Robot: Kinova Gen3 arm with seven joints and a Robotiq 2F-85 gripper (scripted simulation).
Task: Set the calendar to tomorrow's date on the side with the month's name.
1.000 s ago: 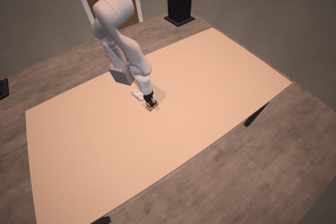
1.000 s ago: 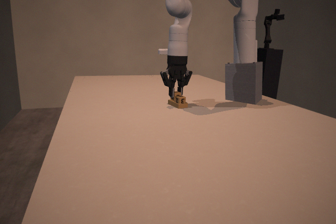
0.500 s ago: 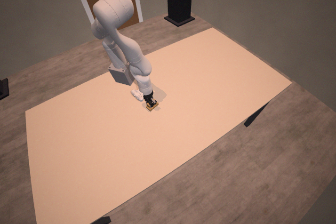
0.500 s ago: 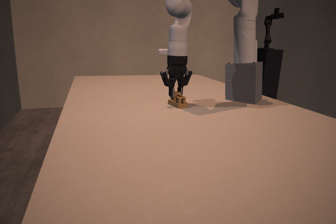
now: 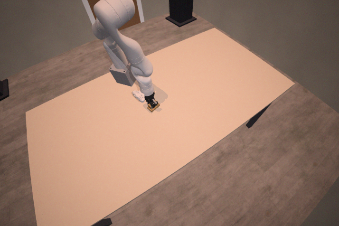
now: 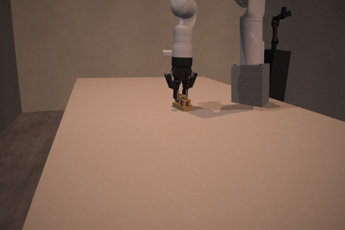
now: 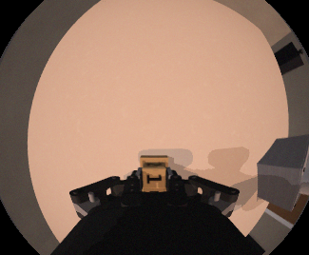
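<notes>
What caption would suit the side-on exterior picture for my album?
Robot arm's pincer shut on the far cube of a small wooden calendar; the near cube shows 3, both in a tray.

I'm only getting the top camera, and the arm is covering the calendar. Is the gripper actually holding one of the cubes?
Observer: Yes. In the exterior view the gripper is shut on the rear cube, with a finger on either side of it.
Operator: Which digit is on top of that one?
Observer: The wrist view looks straight down on the rear cube, and its upward face shows a 1.
Operator: And the other cube?
Observer: The front cube stands in the tray, free of the fingers, with a 3 on the face turned toward the exterior camera.
</notes>
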